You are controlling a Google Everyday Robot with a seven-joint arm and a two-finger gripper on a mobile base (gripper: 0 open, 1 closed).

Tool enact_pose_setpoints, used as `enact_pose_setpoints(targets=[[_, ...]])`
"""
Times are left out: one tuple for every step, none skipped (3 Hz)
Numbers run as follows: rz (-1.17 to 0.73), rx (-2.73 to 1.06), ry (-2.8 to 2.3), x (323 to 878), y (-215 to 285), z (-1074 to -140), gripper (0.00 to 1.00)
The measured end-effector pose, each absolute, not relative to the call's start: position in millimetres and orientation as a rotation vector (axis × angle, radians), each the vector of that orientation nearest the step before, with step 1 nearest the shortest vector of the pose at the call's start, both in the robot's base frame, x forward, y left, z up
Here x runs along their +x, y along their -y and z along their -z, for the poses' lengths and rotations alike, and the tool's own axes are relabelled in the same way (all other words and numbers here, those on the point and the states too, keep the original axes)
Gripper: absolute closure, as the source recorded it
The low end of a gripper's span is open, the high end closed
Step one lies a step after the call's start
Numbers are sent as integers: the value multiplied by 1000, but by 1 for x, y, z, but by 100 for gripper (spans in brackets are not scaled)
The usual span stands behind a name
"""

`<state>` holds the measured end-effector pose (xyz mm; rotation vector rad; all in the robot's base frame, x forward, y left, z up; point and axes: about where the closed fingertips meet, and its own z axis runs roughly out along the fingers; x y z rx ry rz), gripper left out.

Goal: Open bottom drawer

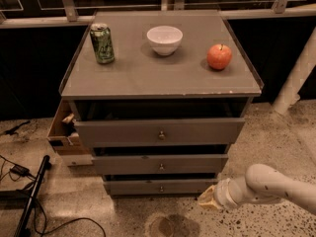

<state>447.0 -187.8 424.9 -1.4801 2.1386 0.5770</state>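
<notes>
The bottom drawer (158, 186) is the narrowest grey front, lowest on the cabinet, with a small round metal knob (161, 188) at its centre. It sits nearly flush, pulled out less than the two drawers above it. My gripper (206, 200) is at the end of the white arm, low near the floor, just to the right of the bottom drawer's right end and apart from the knob.
A green can (102, 43), a white bowl (164, 39) and a red apple (219, 57) stand on the cabinet top (148, 78). A side box (64, 132) sticks out on the left. Cables and a black pole (29, 201) lie on the floor at left.
</notes>
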Motion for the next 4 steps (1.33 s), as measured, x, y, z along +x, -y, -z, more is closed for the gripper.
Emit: enact_pose_setpoints(targets=[[-570,-1498,-2119,453,196,-398,100],[-578,-1496,-2081,466,198,-338,100],[-597,-1485,-2037,477,195,-281,100],[-610,-1473,-2042,475,193,-270,82]])
